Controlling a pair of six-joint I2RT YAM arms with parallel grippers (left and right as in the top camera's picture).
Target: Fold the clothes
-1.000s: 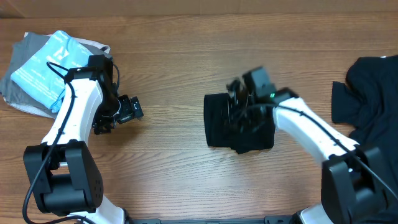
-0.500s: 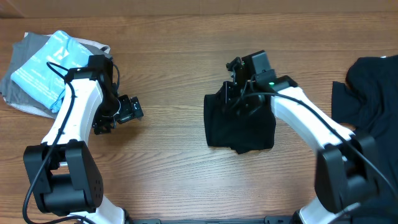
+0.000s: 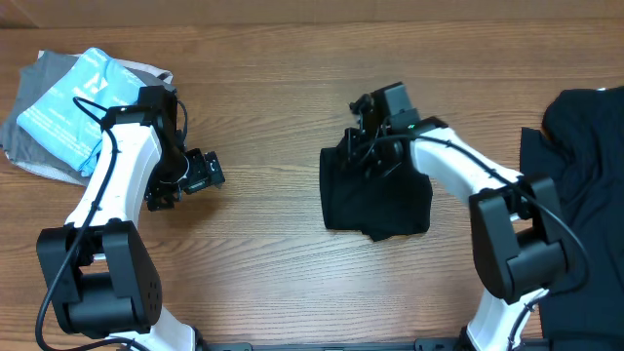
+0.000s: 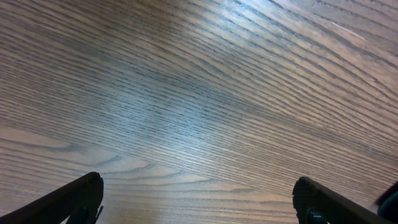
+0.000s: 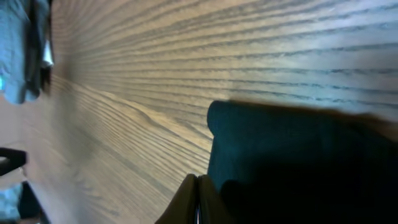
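Observation:
A folded black T-shirt [image 3: 375, 205] lies as a rough square at the table's middle; it also shows in the right wrist view [image 5: 298, 162]. My right gripper [image 3: 359, 146] is over its far left edge, its fingers [image 5: 198, 182] pressed shut at the cloth's border with nothing visible between them. More black clothes [image 3: 585, 156] lie crumpled at the right edge. My left gripper [image 3: 185, 183] hovers over bare wood well left of the shirt, its fingers [image 4: 198, 183] wide open and empty.
A folded stack of grey and light blue clothes [image 3: 73, 107] lies at the far left corner; a bit of it shows in the right wrist view [image 5: 22, 50]. Bare wooden table [image 3: 263, 117] separates the two arms.
My right gripper has moved from over the folded shirt's middle toward its far left edge. The left arm has not moved.

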